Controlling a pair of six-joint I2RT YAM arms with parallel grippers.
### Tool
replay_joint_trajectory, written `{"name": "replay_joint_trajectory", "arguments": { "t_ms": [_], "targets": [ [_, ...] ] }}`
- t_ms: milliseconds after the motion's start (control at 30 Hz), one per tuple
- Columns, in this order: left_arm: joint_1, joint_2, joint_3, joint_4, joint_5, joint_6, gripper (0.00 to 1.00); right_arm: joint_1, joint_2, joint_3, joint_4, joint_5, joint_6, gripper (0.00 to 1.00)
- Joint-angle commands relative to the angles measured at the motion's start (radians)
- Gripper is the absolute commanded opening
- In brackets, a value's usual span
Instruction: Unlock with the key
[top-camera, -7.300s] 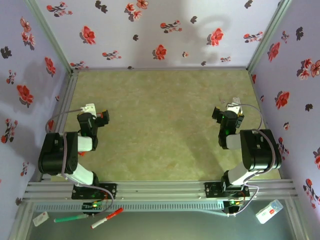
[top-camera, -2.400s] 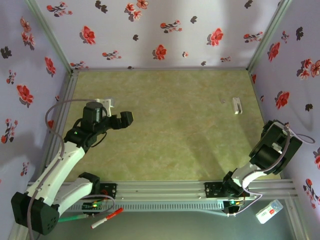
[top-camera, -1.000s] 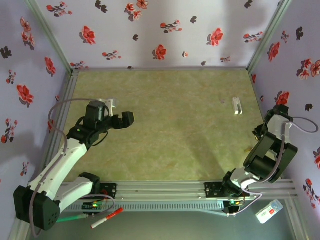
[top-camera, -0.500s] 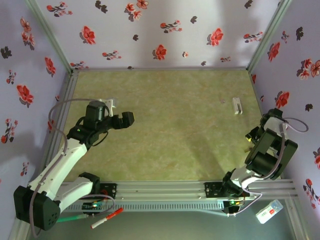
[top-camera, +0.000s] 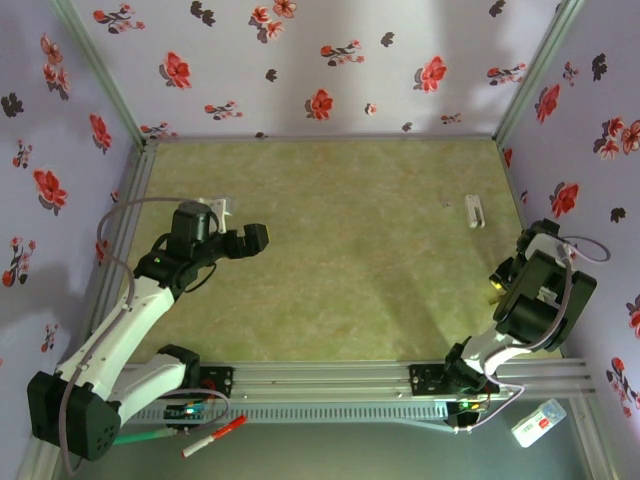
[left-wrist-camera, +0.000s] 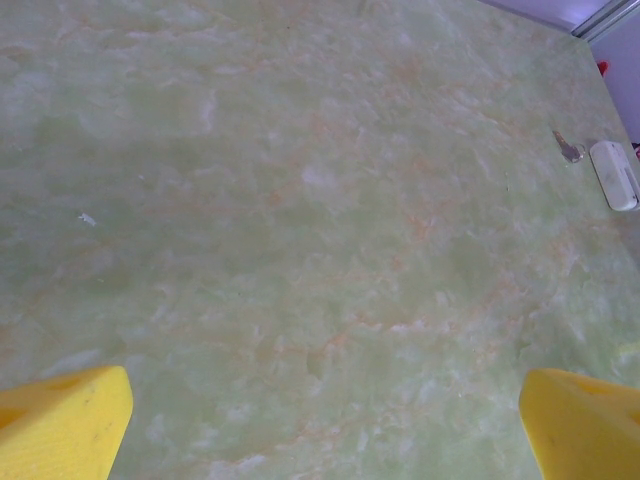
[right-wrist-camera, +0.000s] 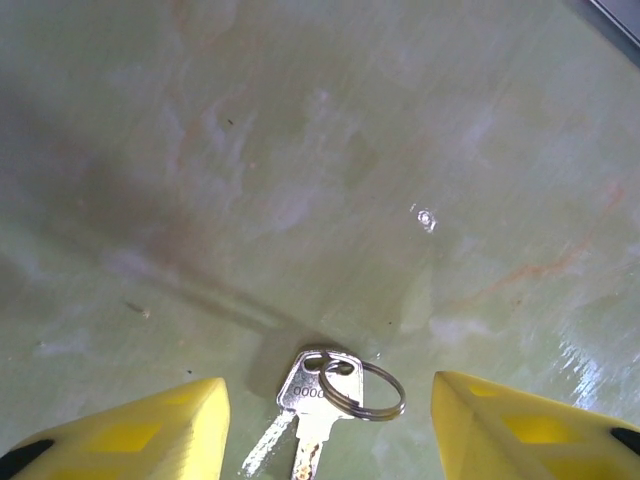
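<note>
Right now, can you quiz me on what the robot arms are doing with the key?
1. True or false: the right gripper is holding the key.
2. What is looped through the key's head? A) a metal ring B) a red tag C) a string
3. Fill in: the left gripper stands wide ____.
Key: 1 false, it lies on the table between open jaws; 2 A; 3 open.

Key (right-wrist-camera: 302, 394) on table (right-wrist-camera: 300, 150), near right edge
</note>
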Motion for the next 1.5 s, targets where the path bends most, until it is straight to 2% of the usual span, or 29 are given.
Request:
{"name": "replay_joint_trajectory", "arguments": {
  "t_ms": [0,1467],
  "targets": [
    [-0.005,-0.002,-0.007,-0.02,0.021,0.009,1.0,0.005,0.024,-0.002,-0.005,0.027,-0.014,0.54],
    [-0.004,-0.001,-0.009,-0.018,0.02,0.008,1.0,0.008,0.035,-0.006,-0.026,-0.012,0.011,0.14]
  ]
}}
